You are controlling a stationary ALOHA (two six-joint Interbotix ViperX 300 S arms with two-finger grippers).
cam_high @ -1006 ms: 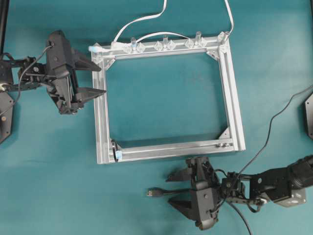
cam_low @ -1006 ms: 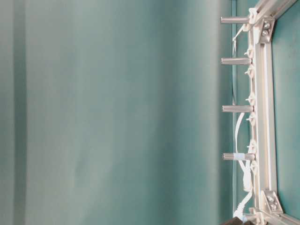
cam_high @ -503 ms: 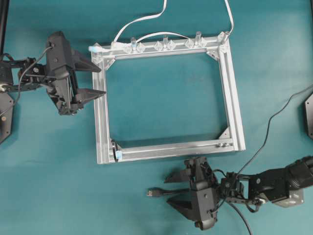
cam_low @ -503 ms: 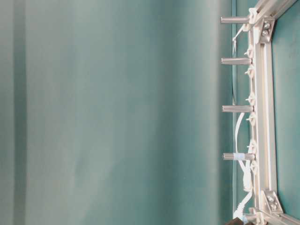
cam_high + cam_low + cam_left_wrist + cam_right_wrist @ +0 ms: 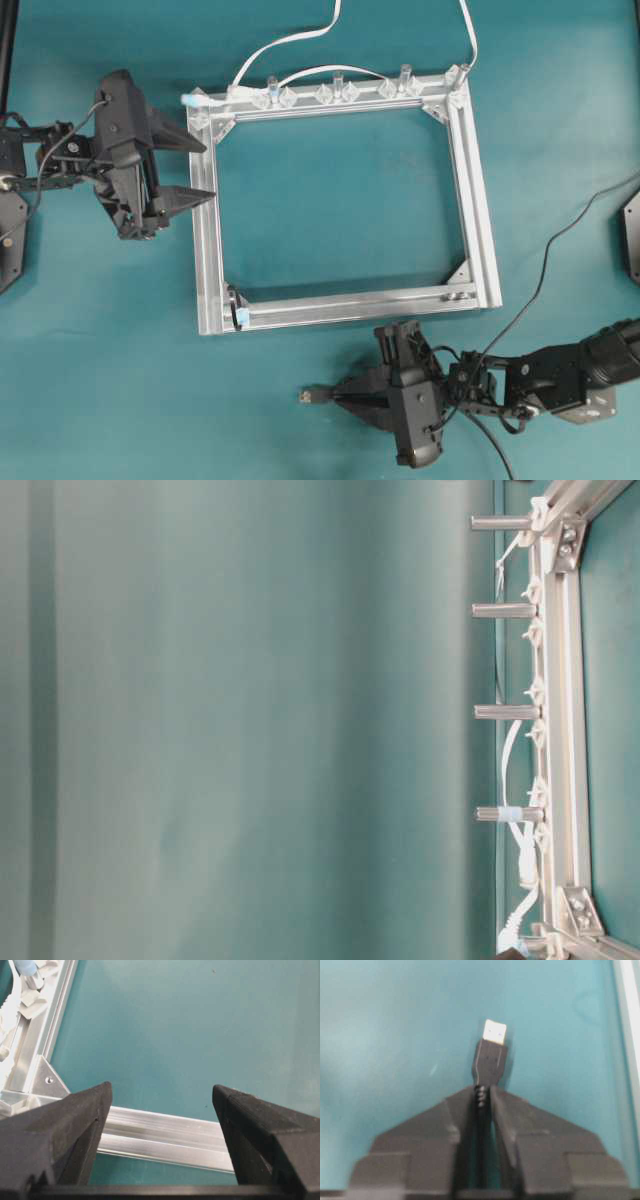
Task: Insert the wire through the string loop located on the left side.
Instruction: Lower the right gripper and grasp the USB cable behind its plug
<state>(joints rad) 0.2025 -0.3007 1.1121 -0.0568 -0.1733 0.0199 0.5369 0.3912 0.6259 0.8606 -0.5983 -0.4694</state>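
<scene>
The wire's black plug point(image 5: 312, 395) with its silvery tip lies on the teal table below the frame, pointing left. My right gripper point(image 5: 340, 397) is shut on the wire just behind the plug. In the right wrist view the plug point(image 5: 490, 1057) sticks out beyond the closed fingertips of the right gripper point(image 5: 481, 1092). The string loop point(image 5: 236, 303) is a small dark ring with a pale tab at the frame's lower left corner. My left gripper point(image 5: 208, 169) stands open beside the frame's left rail, empty, well above the loop. In the left wrist view the left gripper point(image 5: 161, 1090) spans that rail point(image 5: 165, 1135).
A rectangular aluminium frame point(image 5: 480, 200) lies mid-table. Clear clips point(image 5: 335, 92) and upright posts point(image 5: 505, 712) line its far rail, with a white flat cable point(image 5: 290, 40) looped behind them. A black cable point(image 5: 545, 280) trails from the right arm to the right edge.
My right gripper has closed on the wire behind the plug. The left arm has shifted slightly toward the near side, still open.
</scene>
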